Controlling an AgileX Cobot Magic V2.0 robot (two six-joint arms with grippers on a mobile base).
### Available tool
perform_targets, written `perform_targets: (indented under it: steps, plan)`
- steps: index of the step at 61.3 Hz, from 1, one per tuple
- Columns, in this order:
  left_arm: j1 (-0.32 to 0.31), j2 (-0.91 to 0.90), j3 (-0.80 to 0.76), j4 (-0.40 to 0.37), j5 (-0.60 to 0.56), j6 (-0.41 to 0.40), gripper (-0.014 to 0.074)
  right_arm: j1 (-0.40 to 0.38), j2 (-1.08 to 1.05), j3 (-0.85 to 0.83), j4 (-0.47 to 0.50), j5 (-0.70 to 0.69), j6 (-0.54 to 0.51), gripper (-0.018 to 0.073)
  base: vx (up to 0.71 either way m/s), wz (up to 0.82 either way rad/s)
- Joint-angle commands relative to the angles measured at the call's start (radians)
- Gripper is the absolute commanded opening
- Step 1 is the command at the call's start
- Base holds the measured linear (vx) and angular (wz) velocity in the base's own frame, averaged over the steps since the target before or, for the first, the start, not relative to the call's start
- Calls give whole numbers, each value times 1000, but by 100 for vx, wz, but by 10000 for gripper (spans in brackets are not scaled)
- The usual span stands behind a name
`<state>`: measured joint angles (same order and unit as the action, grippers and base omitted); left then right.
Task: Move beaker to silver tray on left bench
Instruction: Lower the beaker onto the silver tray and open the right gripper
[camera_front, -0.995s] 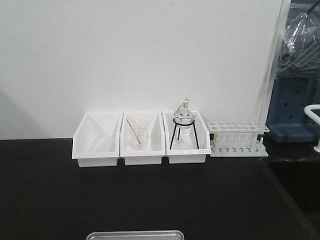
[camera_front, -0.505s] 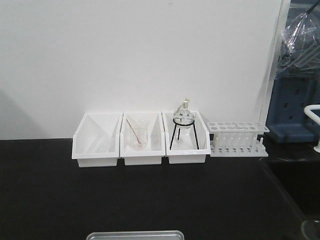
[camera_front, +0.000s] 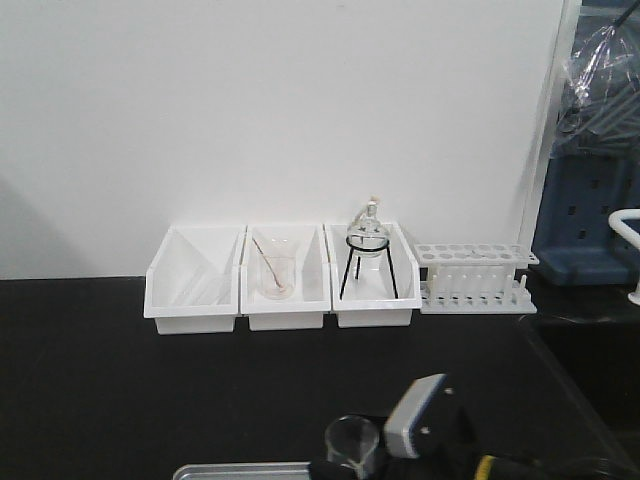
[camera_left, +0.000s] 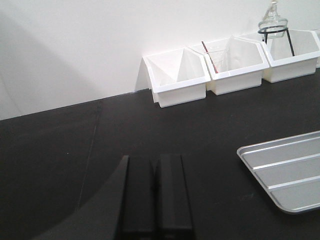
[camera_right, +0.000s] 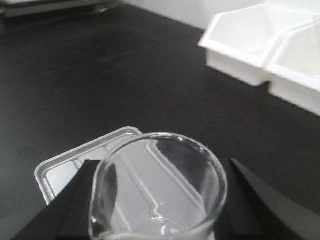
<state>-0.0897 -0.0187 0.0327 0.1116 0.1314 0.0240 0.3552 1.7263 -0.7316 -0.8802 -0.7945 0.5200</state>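
- Beaker is in my right gripper. There is one dark finger on each side, clamped against the glass wall. The rim is up and the pour spout is on the near side in my right wrist view.
- It is over the silver tray. Through the clear glass I can see the tray's ribs directly beneath, and a rounded tray corner shows past the rim.
- Base touching the tray or just above it? I cannot tell.
- From the front, the beaker stands upright at the right end of the tray, with the grey housing of my right gripper just beside it.
- My left gripper has its two black fingers pressed flat together with nothing between them.
- It is above the black bench, to the left of the tray and well apart from it.
- The tray lies flat on the bench.
- Behind the tray, against the white wall, three white bins sit in a row.
- The middle bin holds a pinkish beaker with a rod leaning in it.
- The bin to the right of that one holds a round flask on a black stand.
- A white tube rack sits just beside that last bin, farthest right of the tray.
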Motion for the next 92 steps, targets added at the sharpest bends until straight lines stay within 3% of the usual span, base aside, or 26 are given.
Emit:
perform_targets:
  steps: [1, 22, 45, 57, 72, 92]
  plan:
    - [-6, -8, 20, -5, -83, -6, 1, 46, 88, -125, 31, -82, -26, -11, 0, 0]
    - [-6, -8, 20, -5, -83, -6, 1, 72, 338, -285, 31, -129, -30, -11, 0, 0]
    - [-6, -8, 20, -5, -83, -6, 1, 72, 363, -285, 38, -59, -83, 8, 0, 0]
    - [-6, -8, 20, -5, -83, -6, 1, 72, 363, -285, 38, -59, -83, 66, 0, 0]
    - [-6, -8, 20, -5, -83, -6, 1, 72, 363, -285, 37, -58, -82, 244, 0, 0]
    - [-6, -8, 20, -5, -83, -6, 1, 72, 363, -285, 49, -58, -82, 635, 0, 0]
